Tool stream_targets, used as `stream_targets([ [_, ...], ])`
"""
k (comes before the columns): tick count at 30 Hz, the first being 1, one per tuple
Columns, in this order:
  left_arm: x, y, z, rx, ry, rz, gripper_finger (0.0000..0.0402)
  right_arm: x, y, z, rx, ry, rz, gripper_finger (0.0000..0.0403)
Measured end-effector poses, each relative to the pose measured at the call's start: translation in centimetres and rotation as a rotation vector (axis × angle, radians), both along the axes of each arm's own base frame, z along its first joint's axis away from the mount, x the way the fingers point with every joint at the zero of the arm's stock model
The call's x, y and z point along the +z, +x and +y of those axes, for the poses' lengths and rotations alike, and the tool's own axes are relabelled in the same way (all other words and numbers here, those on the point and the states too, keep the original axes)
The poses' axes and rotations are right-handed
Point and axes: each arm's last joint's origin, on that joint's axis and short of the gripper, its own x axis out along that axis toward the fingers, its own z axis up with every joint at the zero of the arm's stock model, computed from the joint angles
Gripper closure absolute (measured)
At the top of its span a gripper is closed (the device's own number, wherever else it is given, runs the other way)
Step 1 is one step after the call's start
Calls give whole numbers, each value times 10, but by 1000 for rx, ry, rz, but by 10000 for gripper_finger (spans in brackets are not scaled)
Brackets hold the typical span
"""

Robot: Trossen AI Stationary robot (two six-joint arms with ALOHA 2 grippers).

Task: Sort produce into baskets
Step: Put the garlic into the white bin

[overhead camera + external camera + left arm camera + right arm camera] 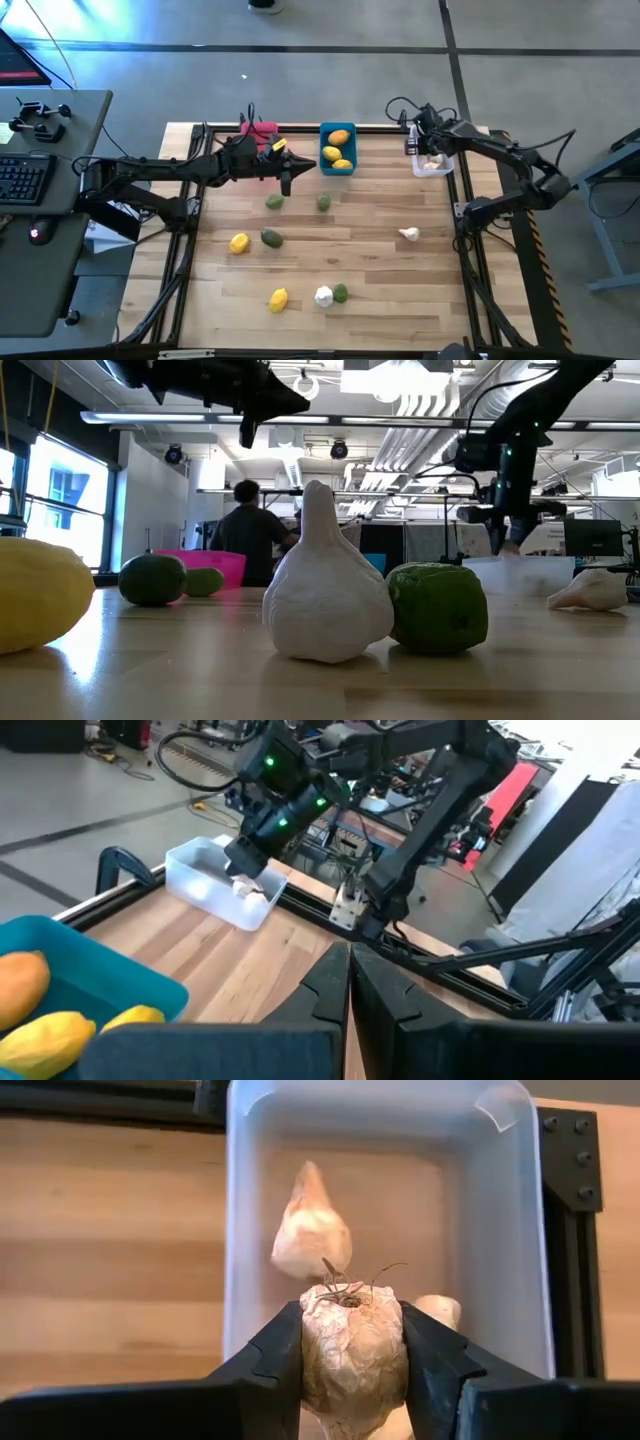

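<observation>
Two arms up over the far edge of the table [380, 250]. Right gripper [350, 1348] reaches in from the right and hangs above the white bin [380, 1140] at the far right, fingers [275, 1360] clamped on a garlic [350, 1345], root end facing the wrist camera. Another garlic [312, 1230] lies in that bin just beyond the held one.

Left gripper [286, 178] stretches in from the left, fingers pressed together, nothing between them. It hangs just left of the blue bin [326, 160], which holds two lemons [338, 139] and an orange-coloured fruit. Pink bin [262, 131] sits at the far edge, mostly under the left arm.

Loose on the table: two green ones [274, 202] just near of the left gripper, a lemon and green one left of centre, garlic [408, 234] at right, and lemon [278, 299], garlic [323, 296] and green one [341, 292] along the near edge.
</observation>
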Motion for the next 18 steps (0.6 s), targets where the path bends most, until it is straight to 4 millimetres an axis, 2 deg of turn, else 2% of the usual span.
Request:
stream_targets([
  [6, -4, -1, 1, 2, 3, 40, 401, -12, -1, -2, -105, -58, -89, 292],
  [12, -7, -4, 8, 22, -2, 75, 401, -11, 0, -4, -332, -103, -199, 293],
  [18, -7, -6, 16, 15, 6, 76, 401, -13, -4, 4, -468, -128, -132, 293],
])
